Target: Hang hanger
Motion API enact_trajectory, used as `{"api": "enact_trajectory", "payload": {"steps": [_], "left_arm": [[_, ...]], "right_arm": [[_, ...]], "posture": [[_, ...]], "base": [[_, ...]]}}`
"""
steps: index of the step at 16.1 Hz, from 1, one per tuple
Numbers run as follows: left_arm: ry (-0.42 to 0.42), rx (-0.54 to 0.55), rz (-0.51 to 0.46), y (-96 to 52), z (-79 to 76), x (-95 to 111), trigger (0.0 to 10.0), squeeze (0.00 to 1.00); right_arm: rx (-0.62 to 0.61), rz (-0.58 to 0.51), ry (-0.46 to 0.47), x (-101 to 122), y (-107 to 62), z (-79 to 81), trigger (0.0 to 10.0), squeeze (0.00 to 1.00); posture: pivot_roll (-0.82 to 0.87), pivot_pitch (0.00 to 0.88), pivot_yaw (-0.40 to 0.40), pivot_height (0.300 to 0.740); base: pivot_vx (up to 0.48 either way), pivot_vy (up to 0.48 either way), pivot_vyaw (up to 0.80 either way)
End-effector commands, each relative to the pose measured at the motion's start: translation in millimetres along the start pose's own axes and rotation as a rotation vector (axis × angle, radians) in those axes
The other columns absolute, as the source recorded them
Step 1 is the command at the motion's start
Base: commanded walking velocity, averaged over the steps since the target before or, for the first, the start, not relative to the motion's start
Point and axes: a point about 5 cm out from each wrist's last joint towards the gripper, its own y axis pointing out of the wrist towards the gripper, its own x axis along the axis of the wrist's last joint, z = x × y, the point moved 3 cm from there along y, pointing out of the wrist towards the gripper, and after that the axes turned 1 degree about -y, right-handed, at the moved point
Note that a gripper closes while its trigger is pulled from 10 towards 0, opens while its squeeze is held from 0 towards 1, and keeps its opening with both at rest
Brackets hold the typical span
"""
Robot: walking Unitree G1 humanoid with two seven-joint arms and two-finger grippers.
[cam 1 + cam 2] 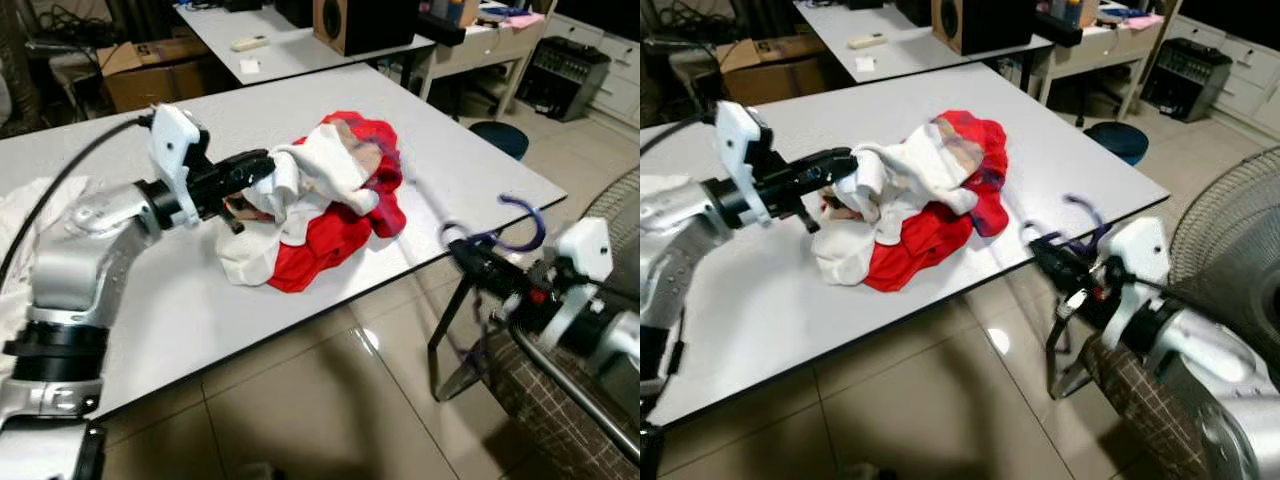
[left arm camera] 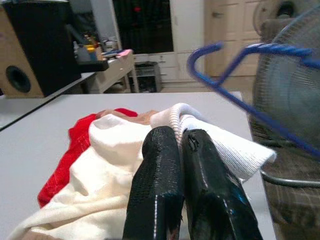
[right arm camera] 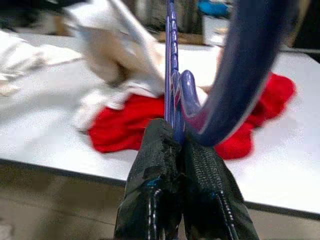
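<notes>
Left gripper pinching the ribbed edge of the white garment, fingers pressed together on the cloth, over the heap of red cloth on the white table. Right gripper clamping tight on the blue hanger, holding it just off the table's near corner, beside the fan.
</notes>
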Motion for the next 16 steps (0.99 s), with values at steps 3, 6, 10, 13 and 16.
{"api": "enact_trajectory", "payload": {"steps": [3, 6, 10, 13, 16], "left_arm": [[0.027, 0.088, -0.048, 7.1, 11.2, 11, 0.0, 0.0], [0.053, 0.074, -0.066, 9.9, 10.8, 17, 0.0, 0.0], [0.081, 0.015, -0.093, 8.3, 6.8, 25, 0.0, 0.0], [0.092, -0.143, -0.106, 2.6, -12.2, 26, 0.0, 0.0], [0.098, -0.196, -0.084, 3.6, -20.1, 22, 0.0, 0.0]], "right_arm": [[0.128, 0.0, 0.026, 1, -2.3, 22.9, 10.0, 0.0], [0.152, 0.045, 0.057, -6, -3.7, 29.9, 10.0, 0.0], [0.068, 0.18, 0.115, -31, -4.6, 17.9, 10.0, 0.0], [0.064, 0.212, 0.179, -43, 10.3, 4.0, 10.0, 0.0], [0.034, 0.205, 0.218, -44, 27.3, -25.1, 10.0, 0.0]], "posture": [[-0.09, 0.0, 0.028, 0.74], [-0.09, 0.0, 0.032, 0.74], [-0.09, 0.0, 0.029, 0.74], [-0.1, 0.0, 0.035, 0.74], [-0.09, 0.0, 0.021, 0.74]], "base": [[0.0, 0.0, 0.0], [0.0, 0.0, 0.0], [0.0, 0.0, 0.0], [0.0, 0.0, 0.0], [0.0, 0.0, 0.0]]}}
